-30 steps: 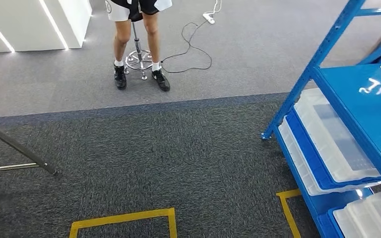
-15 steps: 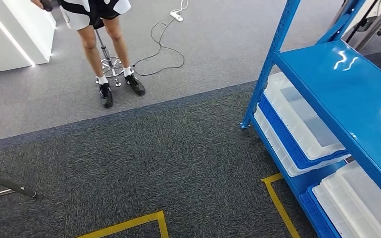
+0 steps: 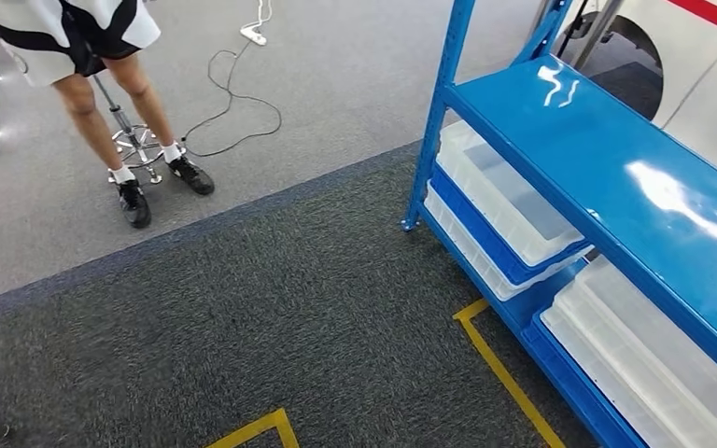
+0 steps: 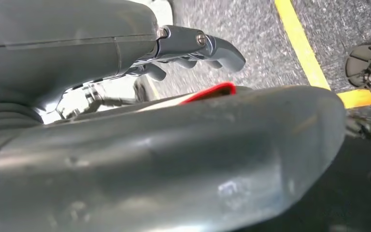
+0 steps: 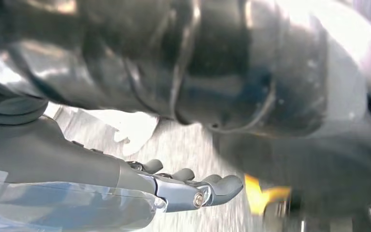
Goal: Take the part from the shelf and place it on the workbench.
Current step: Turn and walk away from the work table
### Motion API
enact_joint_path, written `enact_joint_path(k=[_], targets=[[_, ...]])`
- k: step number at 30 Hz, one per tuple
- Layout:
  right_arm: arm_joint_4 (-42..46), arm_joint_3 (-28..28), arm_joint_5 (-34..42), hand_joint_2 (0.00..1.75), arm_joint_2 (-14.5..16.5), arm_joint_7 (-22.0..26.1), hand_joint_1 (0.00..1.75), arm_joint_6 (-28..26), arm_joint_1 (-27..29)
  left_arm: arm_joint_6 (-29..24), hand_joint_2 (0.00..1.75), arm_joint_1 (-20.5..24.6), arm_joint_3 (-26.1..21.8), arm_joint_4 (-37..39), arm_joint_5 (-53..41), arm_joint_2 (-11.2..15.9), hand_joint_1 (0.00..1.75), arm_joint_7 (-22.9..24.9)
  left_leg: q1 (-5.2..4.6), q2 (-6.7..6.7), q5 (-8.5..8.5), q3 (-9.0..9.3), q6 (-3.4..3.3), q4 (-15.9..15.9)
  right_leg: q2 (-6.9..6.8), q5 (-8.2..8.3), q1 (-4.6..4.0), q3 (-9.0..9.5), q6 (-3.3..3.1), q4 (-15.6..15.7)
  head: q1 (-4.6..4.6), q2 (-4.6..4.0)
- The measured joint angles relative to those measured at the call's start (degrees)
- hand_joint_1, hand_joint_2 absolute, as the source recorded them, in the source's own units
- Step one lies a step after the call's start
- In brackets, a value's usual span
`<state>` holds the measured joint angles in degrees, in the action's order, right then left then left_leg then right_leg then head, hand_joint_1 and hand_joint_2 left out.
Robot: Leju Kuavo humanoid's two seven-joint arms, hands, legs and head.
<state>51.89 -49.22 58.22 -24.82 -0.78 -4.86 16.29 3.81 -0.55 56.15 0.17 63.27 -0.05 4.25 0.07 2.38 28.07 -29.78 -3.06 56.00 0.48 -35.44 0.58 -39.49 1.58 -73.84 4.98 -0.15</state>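
The blue metal shelf (image 3: 607,154) stands at the right in the head view, its top board bare and glossy. On its lower levels lie clear plastic bins, one (image 3: 499,196) near the corner post and one (image 3: 653,350) closer to me; what is inside them cannot be made out. My left hand (image 4: 188,48) hangs over the carpet with its fingers stretched out and holds nothing. My right hand (image 5: 188,186) hangs the same way, with nothing in its fingers.
A person (image 3: 103,65) stands at the far left beside a chrome stool (image 3: 135,145). A black cable (image 3: 233,84) with a power strip lies on the grey floor behind. Yellow tape lines (image 3: 504,373) mark the dark carpet in front of the shelf.
The camera has turned to the right: the shelf fills more of the picture and the person has slid to the left edge. The tripod leg at the left has dropped almost out of the frame.
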Motion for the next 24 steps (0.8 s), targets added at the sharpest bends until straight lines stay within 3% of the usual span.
enact_joint_path(k=[1,4,6,9,11,13,14,15,16,17,18,20,22,24], targets=[[-0.44,-1.73,1.72,0.00,-0.07,0.85,0.00,0.67,-0.61,-0.13,0.00,0.04,0.00,-0.01,-0.26,-0.02,0.00,0.16,0.09,0.83,0.16,0.05,0.17,0.06,-0.23,1.04,0.29,0.55,0.33,0.87,-0.01,0.00],[-3.10,-6.25,5.92,0.00,0.14,2.84,0.00,2.99,-2.70,-1.24,0.00,0.23,0.01,-0.11,-0.67,-0.04,0.00,0.31,0.31,2.85,0.91,0.51,1.10,0.68,-2.67,5.95,0.69,6.65,0.84,11.90,-0.02,0.00],[-5.24,-8.92,7.86,0.00,0.69,3.87,0.00,4.15,-4.15,-2.15,0.00,0.45,0.02,-0.17,-0.93,-0.01,0.00,0.36,0.25,3.71,1.39,0.84,1.87,1.08,-3.63,6.68,0.36,8.43,0.35,15.31,-0.01,0.00],[-8.28,-12.19,9.42,0.00,1.62,5.24,0.00,5.25,-5.80,-2.73,0.00,1.02,0.08,-0.32,-1.27,0.02,0.00,0.48,0.48,4.44,1.92,1.51,2.89,1.33,-2.04,6.81,0.13,8.40,-0.82,15.43,0.02,0.00],[-10.30,-13.62,10.19,0.00,2.32,6.34,0.00,6.28,-6.89,-2.80,0.00,1.11,0.31,-0.44,-1.70,0.04,0.00,0.52,0.80,2.03,4.09,0.53,3.41,4.16,-0.97,7.13,0.31,8.50,-1.65,15.78,0.03,0.00],[-12.60,-14.60,10.80,0.00,3.23,7.22,0.00,7.35,-8.05,-2.86,0.00,1.01,0.73,-0.46,-2.06,0.05,0.00,0.58,0.93,-1.07,8.00,-2.88,3.63,11.39,0.11,7.30,0.22,8.36,-2.13,15.83,0.04,0.00],[-13.66,-14.94,10.98,0.00,3.70,7.49,0.00,7.71,-8.45,-2.89,0.00,0.96,0.90,-0.46,-2.15,0.04,0.00,0.60,0.94,-1.70,9.45,-4.76,3.65,15.20,0.76,7.31,0.12,8.27,-2.24,15.78,0.04,0.00],[-14.55,-15.22,11.08,0.00,4.13,7.65,0.00,7.94,-8.76,-2.89,0.00,0.91,1.01,-0.47,-2.23,0.04,0.00,0.63,0.94,-1.97,9.84,-6.05,3.61,17.63,1.50,7.31,0.00,8.24,-2.29,15.70,0.03,0.00],[-15.20,-15.40,11.12,0.00,4.48,7.77,0.00,8.05,-8.97,-2.90,0.00,0.88,1.06,-0.48,-2.28,0.03,0.00,0.64,0.93,-2.07,9.30,-6.55,3.52,18.34,2.21,7.29,-0.09,8.25,-2.31,15.61,0.03,0.00],[-15.76,-15.51,11.15,0.00,4.79,7.83,0.00,8.09,-9.20,-2.90,0.00,0.87,1.08,-0.48,-2.30,0.03,0.00,0.64,0.93,-2.27,7.44,-5.90,3.33,16.44,3.05,7.24,-0.15,8.30,-2.32,15.47,0.03,0.00],[-16.17,-15.57,11.17,0.00,5.02,7.87,0.00,8.11,-9.41,-2.91,0.00,0.85,1.09,-0.48,-2.32,0.03,0.00,0.65,0.92,-2.86,4.91,-4.46,3.06,12.77,3.90,7.18,-0.18,8.36,-2.30,15.34,0.04,0.00],[-16.87,-15.63,11.19,0.00,5.47,7.90,0.00,8.16,-9.74,-2.98,0.00,0.82,1.10,-0.48,-2.34,0.07,0.00,0.66,0.97,-5.44,1.46,-1.40,2.51,5.23,5.45,7.06,-0.18,8.25,-2.09,15.08,0.03,0.00],[-17.49,-15.75,11.20,0.00,5.78,8.02,0.00,8.21,-10.02,-3.04,0.00,0.85,1.11,-0.48,-2.37,0.11,0.00,0.67,0.84,-6.95,1.04,-0.35,2.26,2.52,6.68,7.22,0.05,7.72,-1.46,15.00,0.03,0.00],[-18.09,-15.96,11.23,0.00,5.96,8.22,0.00,8.21,-10.23,-3.04,0.00,1.07,1.13,-0.49,-2.39,0.09,0.00,0.66,0.81,-5.92,0.78,-0.15,1.97,1.91,7.85,7.54,0.23,7.37,-0.61,15.20,0.04,0.00]])
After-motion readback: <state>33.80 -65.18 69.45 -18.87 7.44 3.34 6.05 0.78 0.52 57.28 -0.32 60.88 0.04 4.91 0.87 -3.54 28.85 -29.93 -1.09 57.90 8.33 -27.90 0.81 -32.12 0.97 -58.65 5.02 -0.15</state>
